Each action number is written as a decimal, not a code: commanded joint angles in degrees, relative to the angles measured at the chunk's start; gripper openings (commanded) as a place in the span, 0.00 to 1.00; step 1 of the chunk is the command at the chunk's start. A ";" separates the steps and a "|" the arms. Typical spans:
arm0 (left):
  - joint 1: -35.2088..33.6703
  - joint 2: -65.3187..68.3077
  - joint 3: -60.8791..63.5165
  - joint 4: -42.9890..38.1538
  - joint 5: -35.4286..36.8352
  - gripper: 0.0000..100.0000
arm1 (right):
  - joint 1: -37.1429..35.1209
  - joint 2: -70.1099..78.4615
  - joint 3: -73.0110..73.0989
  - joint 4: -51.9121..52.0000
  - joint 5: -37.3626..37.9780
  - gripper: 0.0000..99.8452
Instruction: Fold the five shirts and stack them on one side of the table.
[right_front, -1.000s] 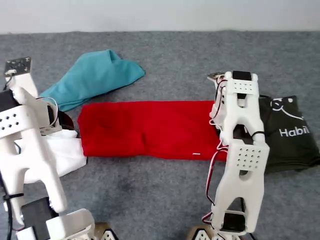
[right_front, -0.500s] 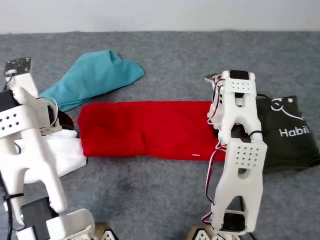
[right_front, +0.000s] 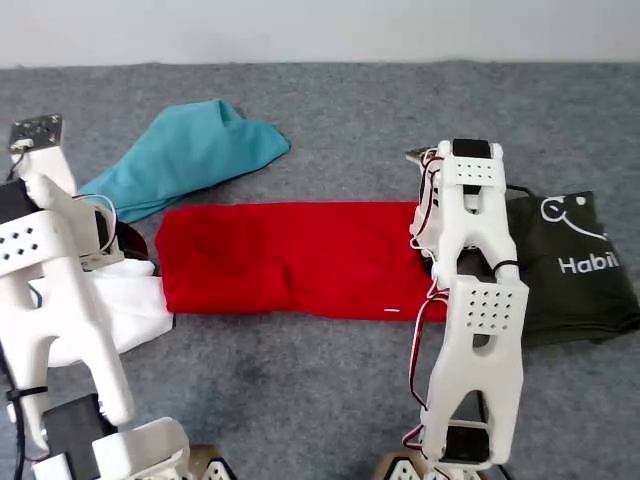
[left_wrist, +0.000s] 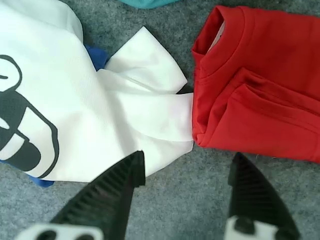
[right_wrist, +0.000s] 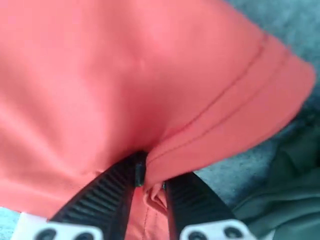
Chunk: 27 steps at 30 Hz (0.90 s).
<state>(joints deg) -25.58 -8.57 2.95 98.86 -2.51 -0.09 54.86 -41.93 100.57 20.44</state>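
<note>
The red shirt (right_front: 290, 258) lies across the middle of the grey desk (right_front: 330, 110), folded lengthwise into a long band. Its collar end points toward the left arm (right_front: 55, 300) and its hem end sits under the right arm (right_front: 470, 290). The right jaws are clenched on that hem end with a pinch of red cloth bunched between them, just beside the dark shirt (right_front: 580, 265). This grip looks meant to carry the hem over toward the collar for the next fold.

The left jaws hang released above the desk, near the corner where the red collar touches the white shirt (left_wrist: 75, 100). They are probably just waiting there. A blue shirt (left_wrist: 97, 54) peeks from under the white one. The teal shirt (right_front: 185, 155) lies crumpled farther back, apart from the red one and not yet folded. The dark shirt lies flat and may be the start of the stack.
</note>
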 joint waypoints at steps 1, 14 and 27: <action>0.53 -2.20 -0.13 0.18 -0.88 0.27 | -4.35 -1.45 -1.49 2.24 0.26 0.01; 0.53 -1.93 -0.13 0.26 -0.88 0.27 | -12.00 -15.25 -1.49 2.24 0.18 0.01; 0.35 -2.29 1.27 -0.09 -0.88 0.27 | -20.00 -15.78 -3.08 1.89 -2.29 0.01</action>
<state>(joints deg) -25.58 -8.57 4.35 98.86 -2.51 -16.35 43.96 -42.29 100.66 18.95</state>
